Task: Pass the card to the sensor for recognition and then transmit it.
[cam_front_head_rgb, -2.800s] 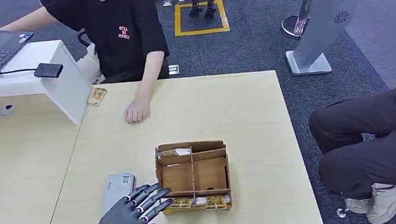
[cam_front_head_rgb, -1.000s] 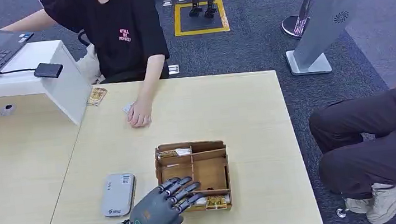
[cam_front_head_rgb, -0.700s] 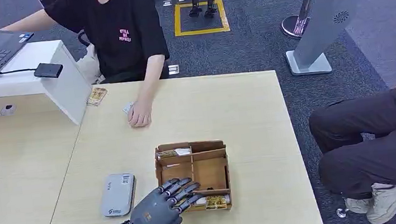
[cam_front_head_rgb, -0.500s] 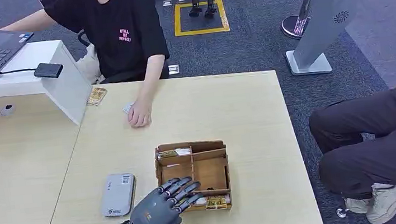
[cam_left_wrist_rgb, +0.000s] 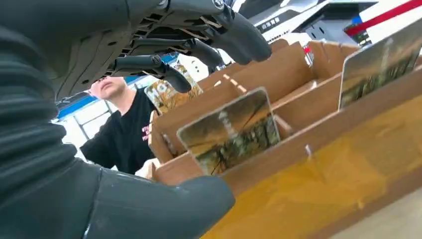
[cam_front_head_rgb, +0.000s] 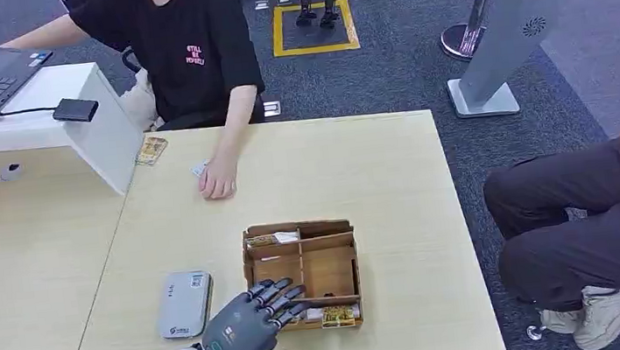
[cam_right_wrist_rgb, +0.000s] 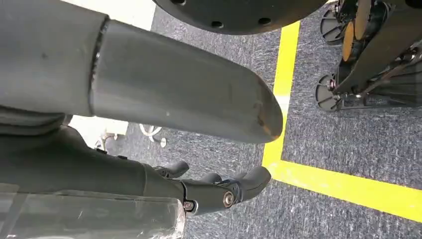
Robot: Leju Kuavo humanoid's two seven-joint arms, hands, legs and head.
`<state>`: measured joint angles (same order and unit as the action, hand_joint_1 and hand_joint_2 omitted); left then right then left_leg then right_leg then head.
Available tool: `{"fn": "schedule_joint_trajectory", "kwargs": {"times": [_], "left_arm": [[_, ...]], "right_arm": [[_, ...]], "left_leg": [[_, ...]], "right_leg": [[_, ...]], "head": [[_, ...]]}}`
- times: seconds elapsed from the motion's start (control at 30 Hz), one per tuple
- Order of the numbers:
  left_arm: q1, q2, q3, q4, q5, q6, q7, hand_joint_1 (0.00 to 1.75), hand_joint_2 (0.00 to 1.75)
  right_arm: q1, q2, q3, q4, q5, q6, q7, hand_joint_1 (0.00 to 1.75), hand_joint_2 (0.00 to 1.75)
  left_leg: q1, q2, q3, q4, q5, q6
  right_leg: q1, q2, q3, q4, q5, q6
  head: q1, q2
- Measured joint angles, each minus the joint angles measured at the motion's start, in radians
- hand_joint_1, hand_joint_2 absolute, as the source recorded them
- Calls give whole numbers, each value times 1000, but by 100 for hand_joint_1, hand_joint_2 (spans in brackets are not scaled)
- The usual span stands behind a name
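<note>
Left robot hand (cam_front_head_rgb: 248, 323) sits at the near-left corner of the cardboard box (cam_front_head_rgb: 305, 274), fingers spread and reaching over the box's near edge, grasping nothing. In the left wrist view the fingers (cam_left_wrist_rgb: 199, 50) arch above the box's compartments and the thumb (cam_left_wrist_rgb: 149, 209) lies outside the front wall; no contact with any card visible. A card (cam_left_wrist_rgb: 231, 132) stands upright in the front slot just under those fingers, a second one (cam_left_wrist_rgb: 378, 64) stands further along the same slot, and another (cam_left_wrist_rgb: 171, 94) leans in a rear compartment. From the head view, cards (cam_front_head_rgb: 333, 316) line the near row of the box. Grey card reader (cam_front_head_rgb: 185, 304) lies flat on the bench (cam_front_head_rgb: 376, 167), just beside the box on the robot's left, apart from the hand. Right robot hand (cam_right_wrist_rgb: 219, 191) hangs over grey carpet with a yellow floor line (cam_right_wrist_rgb: 318, 181), fingers extended, holding nothing. A person's hand (cam_front_head_rgb: 217, 178) rests on the far side of the bench.
</note>
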<state>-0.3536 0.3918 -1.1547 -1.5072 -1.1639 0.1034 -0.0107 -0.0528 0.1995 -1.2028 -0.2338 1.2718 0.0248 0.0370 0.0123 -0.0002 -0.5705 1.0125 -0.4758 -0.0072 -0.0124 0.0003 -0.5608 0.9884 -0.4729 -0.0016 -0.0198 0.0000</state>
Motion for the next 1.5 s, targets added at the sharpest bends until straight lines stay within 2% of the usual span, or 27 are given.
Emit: {"fn": "schedule_joint_trajectory", "kwargs": {"times": [0.2,0.27,0.3,0.37,0.4,0.57,0.6,0.63,1.23,1.4,1.5], "left_arm": [[0,6,0,12,0,-2,0,42,175],[0,7,0,15,0,-3,0,61,175],[0,7,0,16,0,-3,0,79,175],[-1,9,0,16,0,-3,0,133,175],[-1,9,0,16,0,-3,0,147,175],[-2,14,0,16,0,-3,0,147,175],[-2,14,0,16,0,-3,0,166,175],[-5,15,0,16,0,-3,1,175,175],[-5,16,0,16,-18,21,11,175,175],[-5,16,2,15,-26,53,26,175,175],[-5,15,19,7,-45,118,56,175,175]], "right_arm": [[0,0,0,-2,1,0,0,0,0],[0,0,0,-3,2,0,0,0,0],[0,0,0,-4,2,0,0,0,0],[0,0,-1,-5,2,0,0,0,0],[0,0,-1,-5,2,0,0,0,0],[0,0,-3,-5,2,0,0,0,0],[0,0,-3,-5,2,0,0,0,0],[0,0,-4,-5,2,0,0,0,0],[0,0,-7,-7,1,0,3,0,0],[0,0,-14,-7,0,0,2,0,0],[1,0,-18,-7,-5,-1,0,0,0]], "left_leg": [[0,0,0,0,0,0],[0,0,0,0,0,0],[0,0,0,0,0,0],[0,0,0,0,0,0],[0,0,0,0,0,0],[0,0,0,0,0,0],[0,0,0,0,0,0],[0,0,0,0,0,0],[0,0,0,0,0,0],[0,0,0,0,0,0],[0,0,0,0,0,0]], "right_leg": [[0,0,0,0,0,0],[0,0,0,0,0,0],[0,0,0,0,0,0],[0,0,0,0,0,0],[0,0,0,0,0,0],[0,0,0,0,0,0],[0,0,0,0,0,0],[0,0,0,0,0,0],[0,0,0,0,0,0],[0,0,0,0,0,0],[0,0,0,0,0,0]], "head": [[0,0],[0,0],[0,0],[0,0],[0,0],[0,0],[0,0],[0,0],[0,0],[0,0],[0,0]]}}
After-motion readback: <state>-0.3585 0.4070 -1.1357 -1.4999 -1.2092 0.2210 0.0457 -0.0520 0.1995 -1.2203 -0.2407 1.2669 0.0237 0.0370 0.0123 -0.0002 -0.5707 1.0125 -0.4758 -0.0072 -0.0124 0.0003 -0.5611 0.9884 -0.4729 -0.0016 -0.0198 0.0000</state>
